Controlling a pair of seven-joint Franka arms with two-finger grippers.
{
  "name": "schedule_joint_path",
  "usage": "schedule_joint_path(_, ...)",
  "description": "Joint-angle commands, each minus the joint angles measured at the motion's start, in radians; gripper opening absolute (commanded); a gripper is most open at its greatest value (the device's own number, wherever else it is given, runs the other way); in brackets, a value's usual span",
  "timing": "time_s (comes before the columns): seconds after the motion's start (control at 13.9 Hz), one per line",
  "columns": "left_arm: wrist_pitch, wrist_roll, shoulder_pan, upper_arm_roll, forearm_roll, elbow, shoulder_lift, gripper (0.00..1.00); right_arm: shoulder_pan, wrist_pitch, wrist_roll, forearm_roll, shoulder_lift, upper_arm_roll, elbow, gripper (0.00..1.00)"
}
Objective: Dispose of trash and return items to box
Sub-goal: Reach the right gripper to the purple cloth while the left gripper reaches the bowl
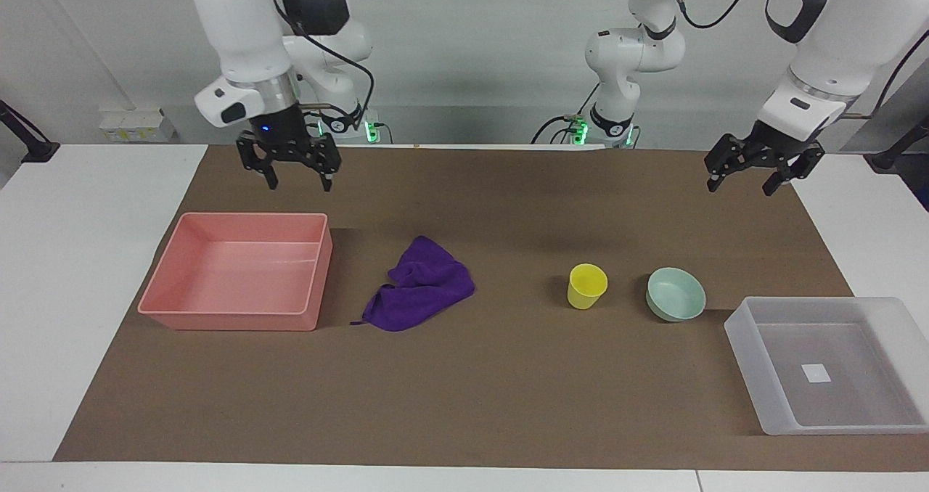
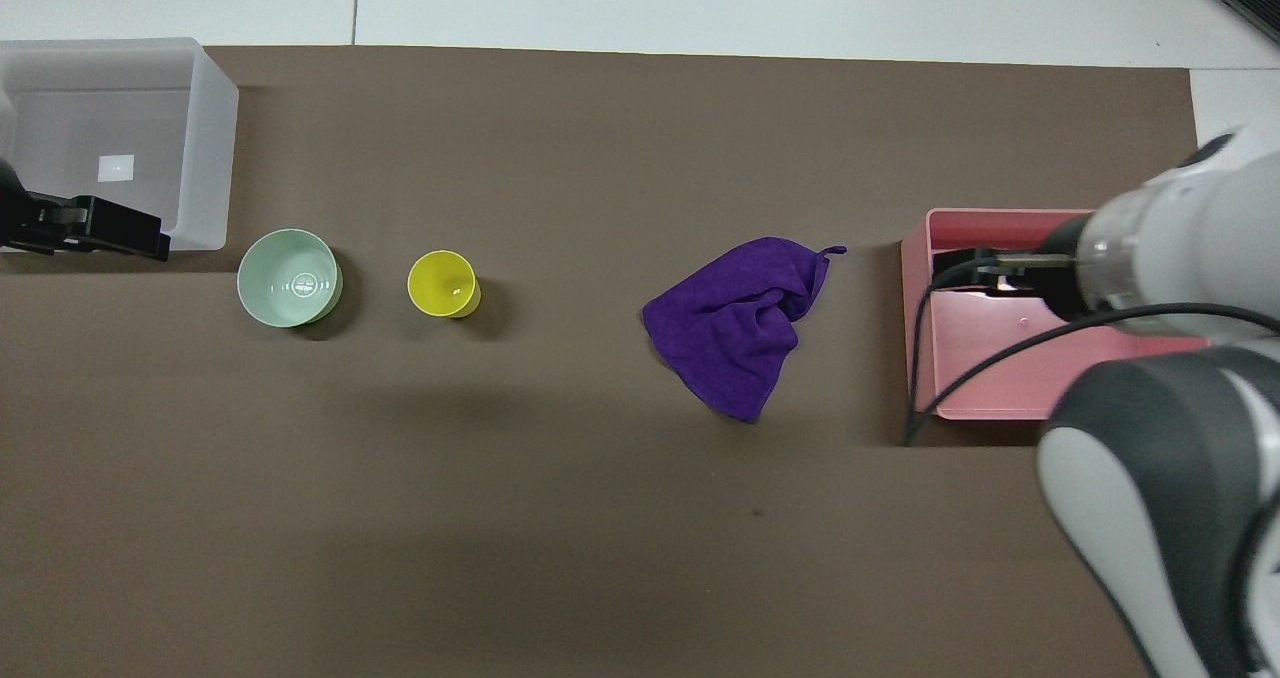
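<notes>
One cloth (image 1: 421, 285), cup (image 1: 586, 286), bowl (image 1: 676, 294), two trays; both grippers' jaws wide, empty.

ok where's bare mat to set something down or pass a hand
Widest bare stretch: the brown mat nearer the robots than every object. Also free: the gap between purple cloth and yellow cup. Tight: cup to green bowl, bowl to clear box, cloth to pink tray.
</notes>
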Motion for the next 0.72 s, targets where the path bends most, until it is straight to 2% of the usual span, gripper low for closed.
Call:
schedule_joint_path(0.0,0.095,-0.007,0.033,-0.007,-0.013,-0.062,0.009,1.00,0.047,0.131,0.059,0.007,0.121,-0.002,-0.005,1.00)
schedule_joint_path(0.29,0.285,-0.010,0.039,-0.006,-0.012,-0.201,0.031,1.00,0.102,0.346,0.120,0.008,0.273,0.000,-0.035,1.00)
schedule_joint_path(0.51,0.437,-0.022,0.054,-0.006,-0.012,-0.286,0.086,1.00,0.122,0.421,0.134,0.008,0.336,0.003,-0.057,1.00)
schedule_joint_path(0.65,0.552,-0.022,0.066,-0.006,-0.012,-0.369,0.091,1.00,0.139,0.473,0.134,0.014,0.394,0.017,-0.060,1.00)
